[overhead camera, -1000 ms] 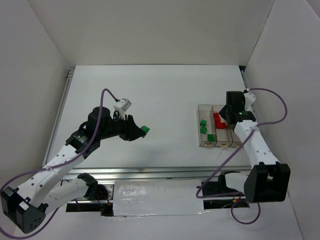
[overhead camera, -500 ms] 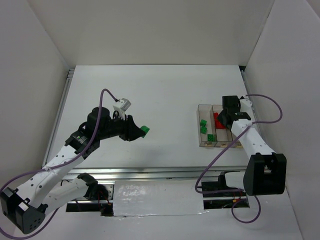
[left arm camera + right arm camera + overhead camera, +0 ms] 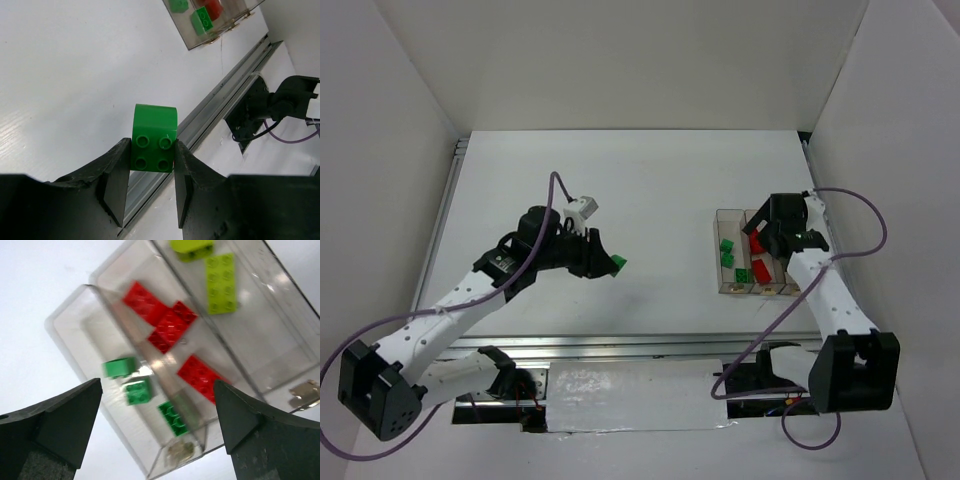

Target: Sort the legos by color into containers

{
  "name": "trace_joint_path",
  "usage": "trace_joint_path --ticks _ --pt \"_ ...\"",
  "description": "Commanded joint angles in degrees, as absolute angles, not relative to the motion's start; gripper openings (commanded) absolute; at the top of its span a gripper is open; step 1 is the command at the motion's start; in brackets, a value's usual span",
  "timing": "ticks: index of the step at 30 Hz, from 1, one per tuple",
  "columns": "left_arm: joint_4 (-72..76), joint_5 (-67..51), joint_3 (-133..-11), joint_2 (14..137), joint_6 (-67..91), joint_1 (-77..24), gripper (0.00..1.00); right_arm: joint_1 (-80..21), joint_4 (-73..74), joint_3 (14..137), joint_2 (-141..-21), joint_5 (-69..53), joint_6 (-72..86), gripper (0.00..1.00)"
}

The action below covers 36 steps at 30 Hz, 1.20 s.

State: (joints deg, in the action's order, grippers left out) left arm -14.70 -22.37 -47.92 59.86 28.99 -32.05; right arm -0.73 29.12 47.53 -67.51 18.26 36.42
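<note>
- Left arm [image 3: 470, 295]: has stretched further out toward 3 o'clock since the earlier frame, carrying its load a little closer to the bins. It is still well apart from them.
- Right arm [image 3: 825, 290]: has shifted only slightly and hangs over the far end of the bins, at 3 o'clock on the table [image 3: 620, 170].
- Containers [image 3: 730, 213]: three clear bins joined in a row, standing at 3 o'clock on the table, unmoved.
- Right gripper [image 3: 157, 390]: jaws now spread wide above the bins, nothing between them, where a second ago they were nearly closed.
- Left gripper [image 3: 151, 147]: fingers [image 3: 117, 175] pinched on the two sides of one green brick [image 3: 154, 131], studs facing the wrist camera. It is lifted off the table, at 9 o'clock from the containers.
- Red legos [image 3: 167, 320]: lying in the middle bin, at least three.
- Green legos [image 3: 137, 391]: three in the bin on the 9 o'clock side.
- Yellow-green legos [image 3: 221, 275]: two in the bin on the 3 o'clock side.
- Status, by judgement: red and yellow-green look sorted, and no loose brick shows on the table. The held green brick appears to be the last item, due for the 9 o'clock bin.
</note>
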Motion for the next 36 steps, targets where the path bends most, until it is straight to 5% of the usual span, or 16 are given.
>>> trace_joint_path --ticks 1,8,18,23,31,32,33,36 --pt "-9.8 -21.6 -53.7 66.1 30.8 -35.1 0.0 -1.7 29.6 47.9 -56.1 13.1 36.0 1.0" --pt "-8.3 -12.9 -74.0 88.6 26.5 -48.1 0.0 -2.1 36.0 51.3 -39.3 5.3 35.6 1.0" --pt "-0.5 -11.9 -99.7 119.5 28.7 -53.6 0.0 -2.5 43.8 59.5 -27.1 6.6 35.2 1.0" --pt "-5.2 -7.5 -112.9 128.6 27.8 -54.2 0.13 -2.4 45.6 60.9 -27.3 4.9 33.8 1.0" --pt "-5.5 -6.4 -112.4 131.6 28.1 -53.7 0.56 -2.4 45.4 60.5 -26.5 4.0 33.3 1.0" --pt "-5.4 -6.2 -112.1 131.1 28.2 -53.7 0.85 -2.4 45.4 60.6 -26.4 3.8 33.2 1.0" --pt "-5.6 -6.2 -112.0 131.0 28.3 -53.6 0.99 -2.4 45.3 60.6 -26.3 3.7 33.1 1.0" --pt "-5.6 -6.0 -111.4 129.3 28.2 -53.5 1.0 -2.4 45.2 60.7 -26.5 3.5 33.1 0.99"
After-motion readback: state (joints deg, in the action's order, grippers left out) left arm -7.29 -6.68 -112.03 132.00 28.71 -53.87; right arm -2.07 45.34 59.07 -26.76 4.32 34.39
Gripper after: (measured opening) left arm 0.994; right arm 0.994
